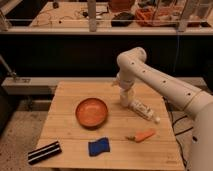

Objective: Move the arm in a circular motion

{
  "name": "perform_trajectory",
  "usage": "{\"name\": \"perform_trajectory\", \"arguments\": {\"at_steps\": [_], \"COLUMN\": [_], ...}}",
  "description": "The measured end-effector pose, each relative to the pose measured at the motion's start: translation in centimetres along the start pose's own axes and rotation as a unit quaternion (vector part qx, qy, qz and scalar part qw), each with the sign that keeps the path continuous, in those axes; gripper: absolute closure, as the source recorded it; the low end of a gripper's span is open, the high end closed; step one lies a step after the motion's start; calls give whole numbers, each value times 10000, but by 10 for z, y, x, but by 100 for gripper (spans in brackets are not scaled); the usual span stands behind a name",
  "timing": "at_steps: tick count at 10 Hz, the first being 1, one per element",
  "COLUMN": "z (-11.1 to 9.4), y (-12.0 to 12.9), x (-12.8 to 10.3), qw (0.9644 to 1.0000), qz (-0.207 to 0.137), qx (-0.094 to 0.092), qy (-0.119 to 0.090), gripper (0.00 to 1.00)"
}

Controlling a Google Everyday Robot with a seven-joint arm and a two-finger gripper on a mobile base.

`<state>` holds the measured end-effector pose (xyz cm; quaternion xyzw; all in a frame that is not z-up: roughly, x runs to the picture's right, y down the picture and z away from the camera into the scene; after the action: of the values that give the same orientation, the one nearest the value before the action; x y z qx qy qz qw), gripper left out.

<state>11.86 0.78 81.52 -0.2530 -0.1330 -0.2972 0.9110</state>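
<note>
The white arm (165,82) enters from the frame's 4 o'clock corner. Its long upper segment runs toward 10 o'clock to a rounded elbow above the far side of the table (65,100), where the last segment bends and points straight down toward 6 o'clock. The gripper (125,102) hangs at its tip, well above the table just right of centre. I cannot tell how the jaws stand or whether they hold anything. A white bottle (144,110) lies on its side just beside the gripper at its 4 o'clock. An orange bowl (92,112) sits near at 8 o'clock, a blue sponge (99,146) farther at 7 o'clock.
</note>
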Motion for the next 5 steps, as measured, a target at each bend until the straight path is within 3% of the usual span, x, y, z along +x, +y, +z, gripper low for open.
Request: {"name": "perform_trajectory", "arguments": {"at_steps": [2, 5], "z": [4, 3], "y": [26, 84], "x": [39, 89], "qw": [9990, 9928], "qz": [441, 1171], "qx": [-68, -174], "qy": [69, 190], "gripper": [20, 20]}}
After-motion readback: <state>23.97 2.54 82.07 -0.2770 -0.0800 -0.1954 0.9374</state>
